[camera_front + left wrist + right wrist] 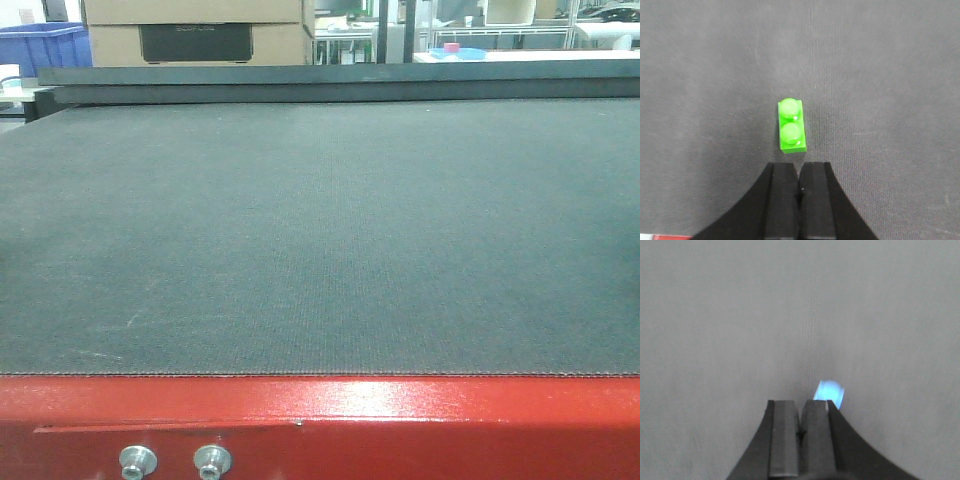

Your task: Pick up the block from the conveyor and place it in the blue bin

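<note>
One wide grey belt [320, 220] fills the view; the bin [40, 45] sits far left. Both the left claw [800, 167] and right claw [800, 407] are pinched shut, empty. The green block [791, 125] lies just past the left claw, which likely must open next to start the grab.

Block [791, 126] on conveyor [320, 230], bin [42, 46] behind conveyor at far left, box [195, 32] just right of bin

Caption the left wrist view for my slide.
Shut left gripper just short of a green two-stud block on the conveyor.
</note>
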{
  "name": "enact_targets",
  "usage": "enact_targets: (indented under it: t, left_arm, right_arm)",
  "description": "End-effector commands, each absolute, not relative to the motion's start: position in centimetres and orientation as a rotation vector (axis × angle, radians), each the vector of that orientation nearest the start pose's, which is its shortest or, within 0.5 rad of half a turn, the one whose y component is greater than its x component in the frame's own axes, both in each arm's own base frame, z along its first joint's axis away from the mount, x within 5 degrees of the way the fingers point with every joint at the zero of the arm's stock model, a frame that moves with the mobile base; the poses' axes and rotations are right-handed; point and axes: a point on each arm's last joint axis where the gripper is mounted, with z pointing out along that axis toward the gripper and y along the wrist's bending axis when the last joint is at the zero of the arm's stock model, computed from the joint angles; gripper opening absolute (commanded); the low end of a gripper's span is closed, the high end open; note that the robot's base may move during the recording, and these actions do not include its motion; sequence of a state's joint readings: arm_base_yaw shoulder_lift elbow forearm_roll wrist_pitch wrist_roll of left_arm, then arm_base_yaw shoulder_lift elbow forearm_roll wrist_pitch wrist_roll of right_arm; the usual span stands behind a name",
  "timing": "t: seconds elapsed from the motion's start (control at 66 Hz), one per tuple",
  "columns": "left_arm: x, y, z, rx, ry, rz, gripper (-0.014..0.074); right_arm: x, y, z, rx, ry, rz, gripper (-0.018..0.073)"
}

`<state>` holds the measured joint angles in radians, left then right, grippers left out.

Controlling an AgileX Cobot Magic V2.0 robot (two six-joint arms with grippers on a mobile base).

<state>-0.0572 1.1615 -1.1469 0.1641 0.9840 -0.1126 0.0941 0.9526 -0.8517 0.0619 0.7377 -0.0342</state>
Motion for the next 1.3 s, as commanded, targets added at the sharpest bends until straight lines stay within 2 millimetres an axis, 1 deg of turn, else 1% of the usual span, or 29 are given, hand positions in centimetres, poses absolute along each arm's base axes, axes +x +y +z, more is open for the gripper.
enact_targets:
  t: [0.0,0.061,0.182,0.303,0.409,0.44,0.485,0.561,0.622,0.637,0.652,0.713,0.758,0.834,1.001,1.107,1.152,1.228,1.289]
  left_arm:
    - [24.3,-0.2,35.3,-0.027,2.55,0.113,-0.0111]
    - [25.3,-0.3,34.3,-0.024,2.594,0.118,-0.0111]
    - [26.9,-0.4,32.3,-0.018,2.667,0.126,-0.0111]
    - [27.9,-0.5,30.8,-0.02,2.722,0.117,-0.0111]
    - [28.3,-0.6,30.1,-0.024,2.75,0.105,-0.0111]
    - [28.4,-0.6,30.0,-0.024,2.752,0.105,-0.0111]
    - [28.4,-0.6,30.0,-0.024,2.752,0.105,-0.0111]
    - [28.4,-0.6,30.0,-0.024,2.752,0.105,-0.0111]
    - [28.4,-0.6,30.0,-0.024,2.755,0.106,-0.0111]
    - [28.3,-0.6,30.0,-0.024,2.757,0.106,-0.0111]
    - [28.3,-0.6,30.0,-0.024,2.757,0.106,-0.0111]
    - [28.3,-0.6,30.0,-0.025,2.762,0.107,-0.0111]
    - [28.3,-0.6,30.0,-0.025,2.763,0.107,-0.0111]
    - [28.3,-0.6,30.0,-0.025,2.763,0.107,-0.0111]
    - [28.3,-0.6,30.0,-0.025,2.765,0.107,-0.0111]
    - [28.3,-0.6,30.0,-0.025,2.765,0.107,-0.0111]
    - [28.3,-0.6,30.0,-0.049,2.766,0.103,-0.0111]
    - [28.3,-0.3,30.3,-0.212,2.754,0.122,-0.0111]
    - [28.2,0.1,31.0,-0.284,2.735,0.163,-0.0111]
  right_arm:
    - [19.5,2.1,31.8,-0.127,2.452,0.09,-0.0162]
    - [19.7,2.2,30.9,-0.13,2.534,0.096,-0.0162]
    - [21.3,2.4,29.3,-0.122,2.645,0.099,-0.0162]
    - [23.3,2.4,28.1,0.032,2.783,0.121,-0.0162]
    - [25.7,1.8,27.8,0.16,2.823,0.126,-0.0159]
    - [26.4,1.7,27.8,0.189,2.83,0.126,-0.0144]
    - [27.3,1.4,27.8,0.21,2.837,0.126,-0.0111]
    - [28.9,0.7,27.8,0.246,2.833,0.12,0.0024]
    - [29.8,0.2,27.7,0.269,2.832,0.121,0.0154]
    - [29.9,0.2,27.7,0.273,2.832,0.121,0.017]
    - [30.0,0.1,27.7,0.279,2.834,0.122,0.0216]
    - [30.6,0.1,27.1,0.307,2.849,0.159,0.032]
    - [30.8,0.2,26.7,0.316,2.858,0.171,0.0378]
    - [31.4,0.3,25.5,0.32,2.888,0.17,0.041]
    - [32.8,0.3,22.6,0.331,2.942,0.163,0.0395]
    - [33.3,0.3,21.4,0.338,2.966,0.159,0.0342]
    - [33.5,0.3,21.2,0.339,2.963,0.159,0.0272]
    - [33.3,0.3,21.8,0.335,2.941,0.161,0.0074]
    - [33.1,0.2,22.6,0.329,2.912,0.16,-0.0093]
